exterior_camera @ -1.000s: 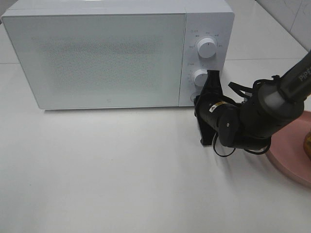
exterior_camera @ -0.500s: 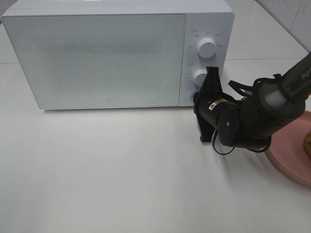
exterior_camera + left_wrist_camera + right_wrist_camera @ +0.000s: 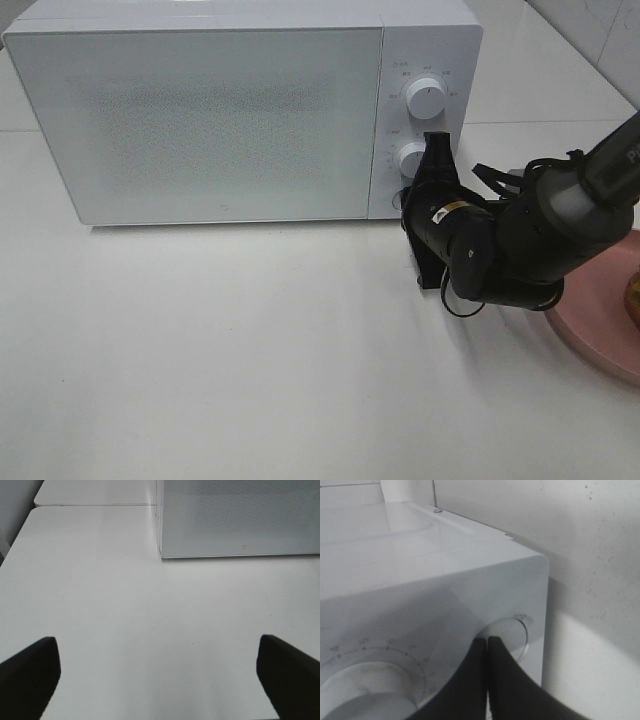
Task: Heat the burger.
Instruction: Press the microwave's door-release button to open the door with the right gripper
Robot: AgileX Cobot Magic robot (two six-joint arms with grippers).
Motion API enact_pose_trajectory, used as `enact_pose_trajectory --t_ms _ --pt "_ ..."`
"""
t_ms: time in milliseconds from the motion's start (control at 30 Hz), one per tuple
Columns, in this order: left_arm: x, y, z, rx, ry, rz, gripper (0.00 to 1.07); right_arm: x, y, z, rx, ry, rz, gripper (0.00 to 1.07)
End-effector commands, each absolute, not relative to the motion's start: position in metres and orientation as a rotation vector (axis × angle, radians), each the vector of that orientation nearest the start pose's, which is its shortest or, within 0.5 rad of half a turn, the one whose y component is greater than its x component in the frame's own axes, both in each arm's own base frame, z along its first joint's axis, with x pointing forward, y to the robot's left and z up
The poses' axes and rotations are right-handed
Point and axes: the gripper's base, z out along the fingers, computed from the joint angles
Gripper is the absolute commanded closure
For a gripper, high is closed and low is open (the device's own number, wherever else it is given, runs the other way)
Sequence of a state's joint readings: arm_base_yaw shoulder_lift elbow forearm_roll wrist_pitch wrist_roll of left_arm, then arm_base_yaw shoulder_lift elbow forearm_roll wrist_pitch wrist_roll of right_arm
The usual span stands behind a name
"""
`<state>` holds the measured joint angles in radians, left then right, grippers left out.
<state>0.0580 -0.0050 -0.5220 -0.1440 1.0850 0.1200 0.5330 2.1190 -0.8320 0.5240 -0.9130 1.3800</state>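
Note:
The white microwave (image 3: 210,120) stands at the back of the table with its door closed. My right gripper (image 3: 407,207) is shut and empty, its tips against the round button (image 3: 516,630) at the bottom of the control panel, below the two dials (image 3: 425,98). In the right wrist view the closed fingers (image 3: 487,680) meet at that button's edge. Only a brown sliver of the burger (image 3: 634,300) shows at the right edge, on the pink plate (image 3: 595,325). My left gripper (image 3: 156,644) is open and empty over bare table, in front of the microwave's left corner (image 3: 161,555).
The right arm (image 3: 540,235) lies between the microwave's control panel and the pink plate. The white table (image 3: 220,350) stretches in front of the microwave. A tiled wall (image 3: 600,30) rises at the back right.
The right gripper has shifted slightly up and closer to the control panel. The microwave door stays closed. The left gripper's earlier position is not shown.

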Motion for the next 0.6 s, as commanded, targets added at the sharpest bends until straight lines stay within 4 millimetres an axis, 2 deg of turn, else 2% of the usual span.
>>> enact_pose_trajectory --t_ms 33,233,433,600 --pt "-0.010 -0.012 0.282 0.071 2.009 -0.055 0.07 0.350 0.153 0.121 1.237 1.311 1.196 1.07" --pt "-0.010 -0.012 0.282 0.071 2.009 -0.055 0.07 0.357 0.155 0.125 1.193 1.255 1.217 1.07" --pt "-0.010 -0.012 0.282 0.071 2.009 -0.055 0.07 0.362 0.154 0.142 1.090 1.115 1.226 1.07" --pt "-0.010 -0.012 0.282 0.071 2.009 -0.055 0.07 0.371 0.158 0.146 1.057 1.052 1.252 1.07"
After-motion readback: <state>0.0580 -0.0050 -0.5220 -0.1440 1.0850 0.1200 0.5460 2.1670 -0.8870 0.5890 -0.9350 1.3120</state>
